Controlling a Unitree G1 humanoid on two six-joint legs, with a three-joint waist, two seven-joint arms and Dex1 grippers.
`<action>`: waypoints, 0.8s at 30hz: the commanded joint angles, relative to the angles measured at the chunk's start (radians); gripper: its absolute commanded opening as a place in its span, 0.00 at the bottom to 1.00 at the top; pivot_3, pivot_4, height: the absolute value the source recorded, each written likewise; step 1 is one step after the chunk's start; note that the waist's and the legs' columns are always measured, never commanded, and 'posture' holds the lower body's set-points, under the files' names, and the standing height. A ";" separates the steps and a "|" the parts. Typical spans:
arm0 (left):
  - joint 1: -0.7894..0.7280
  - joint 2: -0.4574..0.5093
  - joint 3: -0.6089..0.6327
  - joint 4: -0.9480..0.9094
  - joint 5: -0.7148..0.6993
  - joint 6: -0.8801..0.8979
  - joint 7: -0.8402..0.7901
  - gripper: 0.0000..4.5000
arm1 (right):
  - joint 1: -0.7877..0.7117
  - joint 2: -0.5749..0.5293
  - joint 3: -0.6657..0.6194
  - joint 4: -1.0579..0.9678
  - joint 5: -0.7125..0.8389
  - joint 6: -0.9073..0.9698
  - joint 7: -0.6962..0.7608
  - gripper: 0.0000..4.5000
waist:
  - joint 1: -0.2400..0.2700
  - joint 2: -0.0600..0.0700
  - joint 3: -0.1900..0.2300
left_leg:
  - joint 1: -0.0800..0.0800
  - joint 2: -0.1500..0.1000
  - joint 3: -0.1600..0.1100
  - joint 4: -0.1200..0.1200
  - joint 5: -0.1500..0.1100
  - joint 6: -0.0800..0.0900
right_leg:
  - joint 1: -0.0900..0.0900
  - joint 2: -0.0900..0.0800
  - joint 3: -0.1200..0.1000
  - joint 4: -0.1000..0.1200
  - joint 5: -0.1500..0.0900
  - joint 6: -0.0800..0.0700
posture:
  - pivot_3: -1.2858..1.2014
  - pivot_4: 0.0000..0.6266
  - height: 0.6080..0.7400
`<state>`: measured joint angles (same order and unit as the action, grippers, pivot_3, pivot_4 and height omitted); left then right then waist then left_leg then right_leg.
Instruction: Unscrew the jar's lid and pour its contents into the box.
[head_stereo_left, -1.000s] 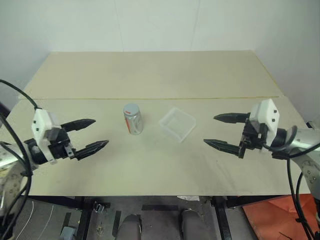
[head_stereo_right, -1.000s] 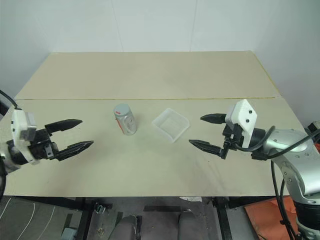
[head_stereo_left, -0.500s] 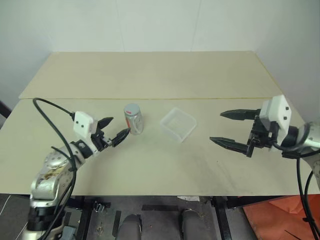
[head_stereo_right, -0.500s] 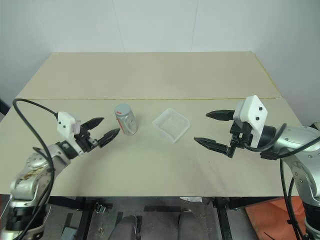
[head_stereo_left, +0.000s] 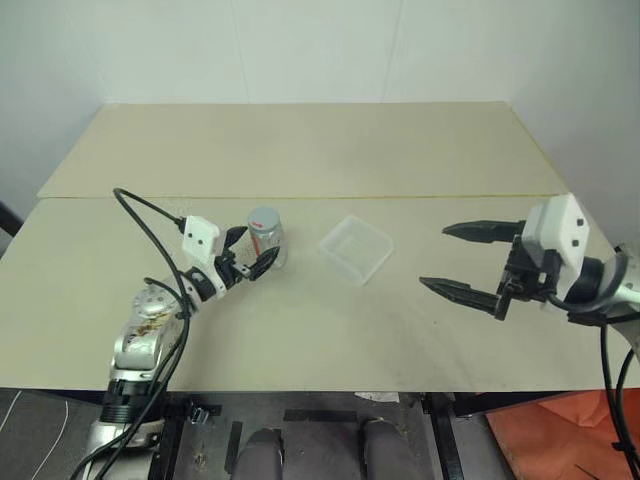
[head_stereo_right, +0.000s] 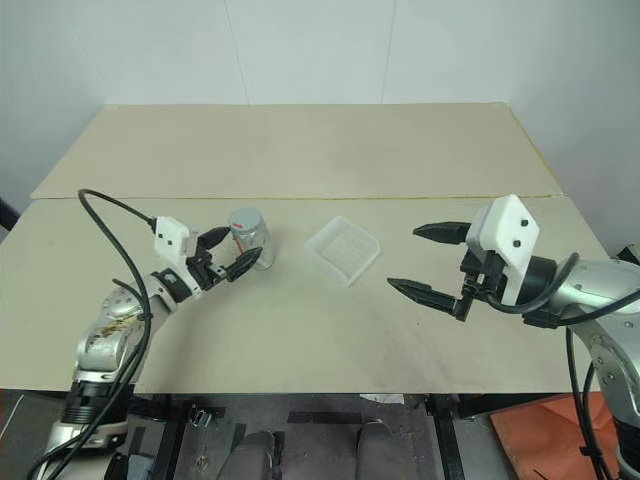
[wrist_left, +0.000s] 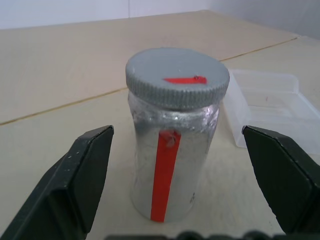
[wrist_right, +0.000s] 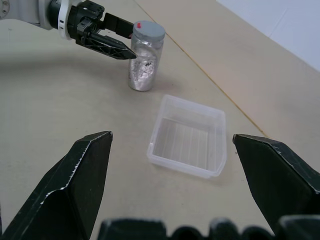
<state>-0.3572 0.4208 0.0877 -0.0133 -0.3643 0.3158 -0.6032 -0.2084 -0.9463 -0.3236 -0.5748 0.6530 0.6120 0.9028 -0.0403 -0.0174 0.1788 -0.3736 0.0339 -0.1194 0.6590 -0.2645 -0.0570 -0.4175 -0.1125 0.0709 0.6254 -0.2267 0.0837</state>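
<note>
Bracketing upright jar on table with left gripper, spread wide, not touching; lid on. Hovering right gripper, spread, empty, well apart beyond box. Standing jar axis vertical, nearer left arm.

You had a matt, pale wooden table. The jar looked shiny, crinkled and silvery; its lid was matt grey ribbed plastic. The box was clear, glossy, ridged plastic.
</note>
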 joint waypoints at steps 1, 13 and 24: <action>-0.031 -0.018 -0.003 0.038 0.033 -0.075 0.007 1.00 | -0.008 -0.011 -0.033 -0.026 0.020 0.001 -0.012 1.00 | 0.000 0.000 0.000 | 0.000 0.000 0.000 0.000 0.000 0.000 | 0.000 0.000 0.000 0.000 0.000 0.000 | 0.52 0.24 1.00; -0.113 -0.066 -0.026 0.204 0.085 -0.199 -0.017 1.00 | -0.026 -0.007 -0.021 -0.013 0.012 -0.015 -0.009 1.00 | 0.001 0.000 0.000 | 0.000 0.000 0.000 0.000 0.000 0.000 | 0.000 0.000 0.000 0.000 0.000 0.000 | 0.52 0.24 1.00; -0.149 -0.074 -0.028 0.284 0.111 -0.245 -0.015 0.43 | -0.011 -0.003 -0.034 -0.019 0.013 -0.024 -0.004 1.00 | 0.001 0.000 0.000 | 0.000 0.000 0.000 0.000 0.000 0.000 | 0.000 0.000 0.000 0.000 0.000 0.000 | 0.52 0.24 1.00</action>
<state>-0.4805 0.3482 0.0554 0.2753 -0.2622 0.0991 -0.6206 -0.2185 -0.9461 -0.3251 -0.5715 0.6520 0.6116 0.8954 -0.0388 -0.0175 0.1788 -0.3736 0.0337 -0.1194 0.6593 -0.2644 -0.0571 -0.4172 -0.1125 0.0708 0.6254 -0.2266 0.0839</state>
